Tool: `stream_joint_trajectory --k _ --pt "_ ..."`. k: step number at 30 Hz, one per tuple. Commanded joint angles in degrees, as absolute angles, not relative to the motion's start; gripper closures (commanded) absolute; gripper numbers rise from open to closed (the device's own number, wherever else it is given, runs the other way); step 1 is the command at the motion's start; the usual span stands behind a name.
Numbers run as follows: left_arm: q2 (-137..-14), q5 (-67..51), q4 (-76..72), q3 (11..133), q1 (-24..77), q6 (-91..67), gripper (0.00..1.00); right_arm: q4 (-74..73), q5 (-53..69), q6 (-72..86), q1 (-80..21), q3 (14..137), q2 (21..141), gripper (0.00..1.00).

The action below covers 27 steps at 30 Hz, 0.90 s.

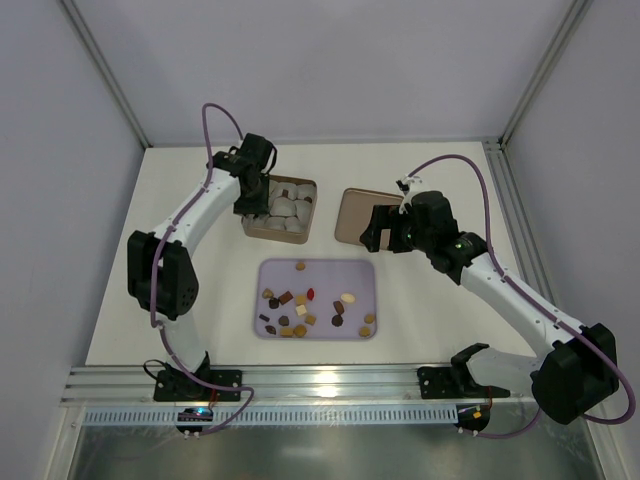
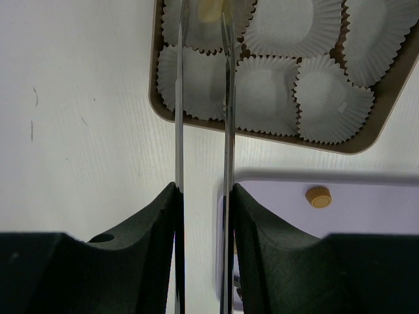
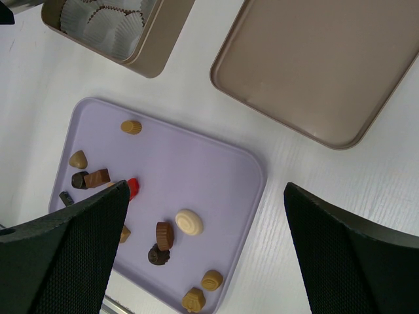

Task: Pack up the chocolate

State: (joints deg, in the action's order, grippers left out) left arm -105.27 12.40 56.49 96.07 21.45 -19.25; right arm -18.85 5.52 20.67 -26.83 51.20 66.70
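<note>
Several small chocolate pieces (image 1: 305, 310) lie on a lilac tray (image 1: 365, 268): a cream oval (image 3: 188, 222), a red one (image 3: 133, 188), dark and caramel ones. My left gripper (image 2: 203, 190) is shut on thin metal tweezers (image 2: 227, 98) that reach over the brown tin (image 2: 386, 124) of white paper cups. A pale piece (image 2: 211, 10) sits between the tweezer tips above the middle cup of the tin's left side; I cannot tell if it is pinched. My right gripper (image 3: 206, 190) hangs open above the tray's right edge with nothing in it.
The tin's lid (image 1: 350, 215) lies upside down to the right of the tin (image 1: 280, 208), under my right wrist. A caramel piece (image 2: 318, 196) lies alone near the tray's far edge. Grey walls bound the table at the back and on both sides.
</note>
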Motion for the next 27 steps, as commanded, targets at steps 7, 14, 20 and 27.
stream_joint_trajectory --k 7,14,20,27 --pt "-98.53 9.58 58.09 98.70 21.44 -18.90 0.62 -17.67 5.27 20.13 -26.89 52.65 66.18 0.00" --pt "-93.26 7.47 60.29 97.74 23.99 -18.90 0.62 -18.28 4.75 20.13 -26.89 53.17 65.48 0.00" --pt "-85.62 7.65 61.35 91.15 30.57 -20.39 0.61 -18.90 4.13 20.30 -26.89 52.56 64.25 0.00" --pt "-77.26 8.61 63.28 83.50 38.74 -23.29 0.60 -18.55 4.13 21.09 -26.89 50.63 62.84 0.00"
